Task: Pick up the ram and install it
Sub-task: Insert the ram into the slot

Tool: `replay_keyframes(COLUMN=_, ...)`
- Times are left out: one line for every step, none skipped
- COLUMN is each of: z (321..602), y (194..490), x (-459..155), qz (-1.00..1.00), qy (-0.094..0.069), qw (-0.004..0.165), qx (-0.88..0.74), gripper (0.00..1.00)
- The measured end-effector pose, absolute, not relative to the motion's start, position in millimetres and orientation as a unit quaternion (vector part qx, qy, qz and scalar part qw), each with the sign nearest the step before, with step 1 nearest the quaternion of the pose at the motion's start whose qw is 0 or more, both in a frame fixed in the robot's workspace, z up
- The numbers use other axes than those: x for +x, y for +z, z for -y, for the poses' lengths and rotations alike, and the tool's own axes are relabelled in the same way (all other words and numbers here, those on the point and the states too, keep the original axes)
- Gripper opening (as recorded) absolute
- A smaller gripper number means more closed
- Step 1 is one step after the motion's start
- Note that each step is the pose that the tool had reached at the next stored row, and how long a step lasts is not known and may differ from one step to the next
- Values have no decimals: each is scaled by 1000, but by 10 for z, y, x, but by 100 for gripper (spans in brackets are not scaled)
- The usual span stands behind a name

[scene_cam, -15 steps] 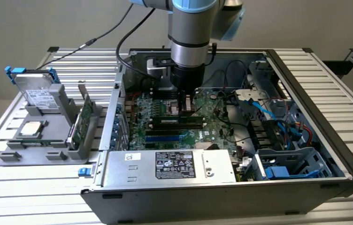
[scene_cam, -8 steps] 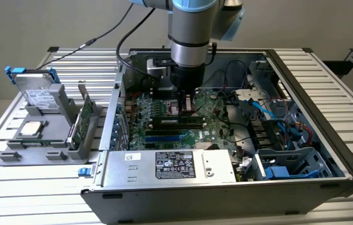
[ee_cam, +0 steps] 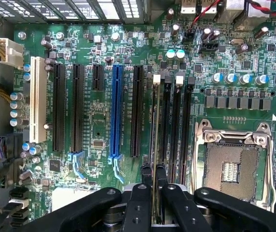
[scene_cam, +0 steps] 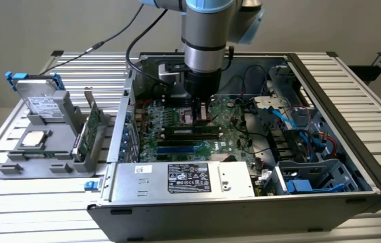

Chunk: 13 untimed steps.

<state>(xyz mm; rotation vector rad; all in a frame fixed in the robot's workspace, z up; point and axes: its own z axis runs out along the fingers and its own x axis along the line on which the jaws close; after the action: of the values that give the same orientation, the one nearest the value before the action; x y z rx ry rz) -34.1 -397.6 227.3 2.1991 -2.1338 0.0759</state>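
Silver slats make the tabletop under an open computer. Straight down into it reaches the arm. Its hand pinches the ram, standing on edge in a slot.

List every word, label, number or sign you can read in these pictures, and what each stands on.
None can be read.
White label on the power supply: print too small.
Small sticker beside it: blurred.
Label on the hard drive: blurred.
White silkscreen on the motherboard, beside the slots: too small.
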Motion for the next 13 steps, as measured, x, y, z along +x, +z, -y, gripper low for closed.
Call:
replay_keyframes(z=3976, y=2270, x=-342, qz=696, qy=25, qw=39, qx=717, gripper=13)
replay_keyframes(z=3976, y=2267, x=-341, qz=696, qy=25, qw=39, qx=717, gripper=13)
replay_keyframes(z=3976, y=2266, x=-342, qz=696, qy=25, qw=39, qx=717, gripper=13)
replay_keyframes(z=3976, y=2265, x=-342, qz=696, qy=25, qw=39, qx=717, gripper=13)
replay_keyframes(z=3975, y=2264, x=-342, qz=696, qy=25, qw=39, qx=717, gripper=13)
replay_keyframes(z=3972, y=2262, x=-342, qz=696, qy=25, qw=39, qx=717, gripper=13)
replay_keyframes(z=3971, y=2262, x=-342, qz=696, qy=25, qw=39, qx=717, gripper=13)
replay_keyframes(z=3969, y=2262, x=-342, qz=696, qy=25, qw=39, qx=717, gripper=13)
replay_keyframes(z=3969, y=2262, x=-342, qz=696, qy=25, qw=39, qx=717, gripper=13)
replay_keyframes(z=3968, y=2262, x=-342, qz=696, qy=25, qw=39, qx=717, gripper=13)
replay_keyframes(z=3967, y=2262, x=-343, qz=696, qy=25, qw=39, qx=717, gripper=13)
replay_keyframes(z=3967, y=2262, x=-344, qz=696, qy=25, qw=39, qx=717, gripper=13)
replay_keyframes(z=3965, y=2260, x=-345, qz=696, qy=25, qw=39, qx=717, gripper=13)
